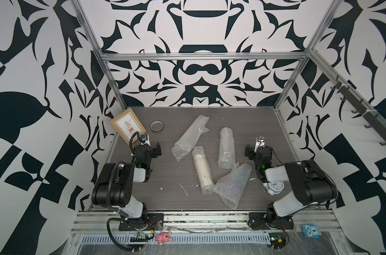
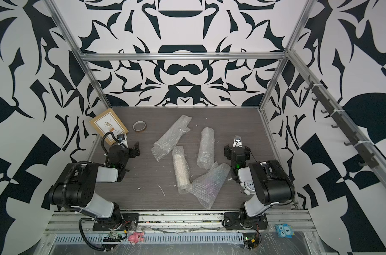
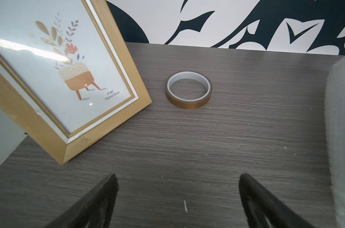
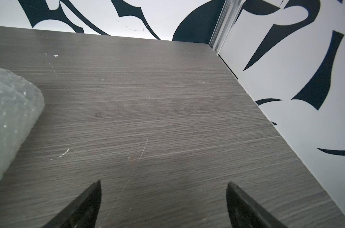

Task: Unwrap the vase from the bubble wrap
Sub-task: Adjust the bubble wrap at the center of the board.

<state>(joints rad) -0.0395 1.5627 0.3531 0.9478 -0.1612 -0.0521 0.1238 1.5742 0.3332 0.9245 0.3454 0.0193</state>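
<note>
Both the left claw [image 3: 176, 178] and the right claw [image 4: 163, 184] hang released and empty over the gray counter [image 1: 165, 174], flanking 4 pieces of bubble wrap [image 1: 226, 150] lying at its middle, 1 roll of which encloses the cream vase [image 1: 202, 171], lying on its side.

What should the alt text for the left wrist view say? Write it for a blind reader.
The left gripper, open and empty, hangs above a grey wooden table, facing a roll of brown tape. A gold picture frame stands beside the tape, and bubble wrap shows at the view's edge.
</note>
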